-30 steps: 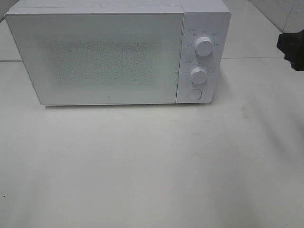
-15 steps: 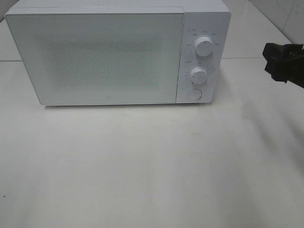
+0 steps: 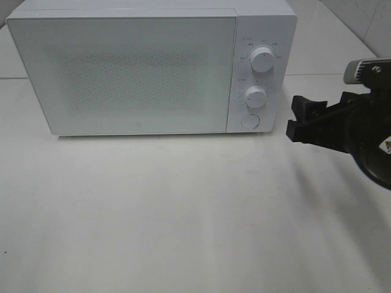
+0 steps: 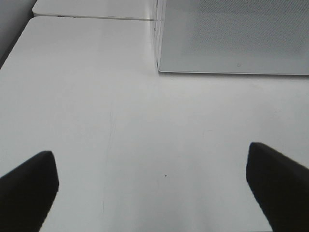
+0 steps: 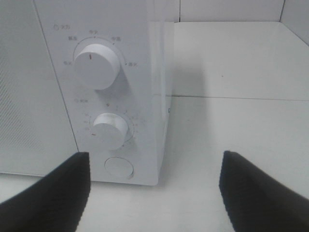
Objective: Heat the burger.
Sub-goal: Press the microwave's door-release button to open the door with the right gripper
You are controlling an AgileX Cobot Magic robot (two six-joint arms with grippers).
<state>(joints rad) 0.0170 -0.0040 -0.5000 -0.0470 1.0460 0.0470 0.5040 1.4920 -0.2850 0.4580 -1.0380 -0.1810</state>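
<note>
Exterior high showed the right gripper, spread and empty, newly arrived beside the microwave, likely for its button.

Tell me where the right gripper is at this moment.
In the exterior high view, the right gripper is on the right side, open, beside the microwave, level with its round button but not touching it.

You can pass freely over the bare tabletop in front of the microwave and along its right side, but its shut door bars the inside and two knobs jut from the panel.
</note>
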